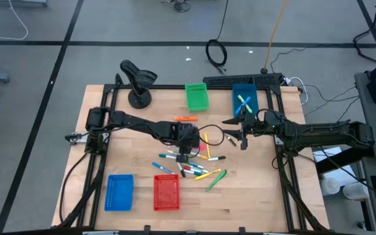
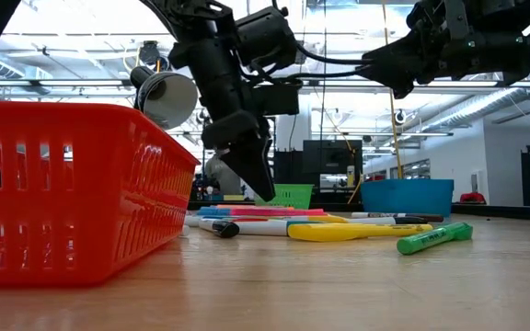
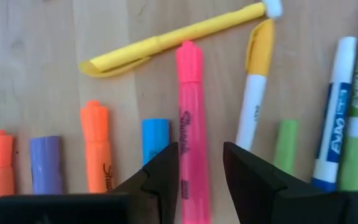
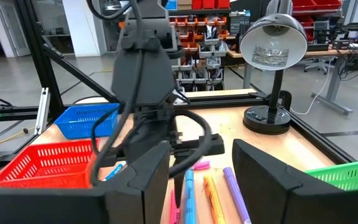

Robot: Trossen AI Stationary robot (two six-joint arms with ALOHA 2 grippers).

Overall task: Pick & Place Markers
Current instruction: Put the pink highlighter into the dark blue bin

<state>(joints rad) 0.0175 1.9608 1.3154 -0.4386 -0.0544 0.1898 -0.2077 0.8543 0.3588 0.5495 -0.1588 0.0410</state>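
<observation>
Bench (image 1: pixel 253 196), wooden, framed by dark rails; contents listed from its left edge to its right

Blue basket (image 1: pixel 119 192) and red basket (image 1: pixel 166 193): near the front edge, just beside each other, bare wood around them. Desk lamp (image 1: pixel 138 81): at the back, left of centre

Left pincer (image 3: pixel 201 165): over the middle of the bench, pointing down, fingers (image 3: pixel 163 171) parted on either side of a pink marker (image 3: pixel 190 124) that lies flat on the wood; whether the pads touch it cannot be told

Markers (image 1: pixel 188 163): loose cluster at bench centre, lying flat, some side by side and some crossed; orange, purple, blue, yellow, white-bodied and green ones show beside the pink one. A green marker (image 1: pixel 215 180) lies at the cluster's right fringe, with open wood beyond it toward the front and right edges. An orange marker (image 1: pixel 186 118) lies apart toward the back

Green basket (image 1: pixel 197 96) and teal basket (image 1: pixel 245 99): at the back edge; the teal one holds markers

Right pincer (image 1: pixel 243 134): raised above the bench, right of the cluster, fingers spread, gripping nothing
</observation>
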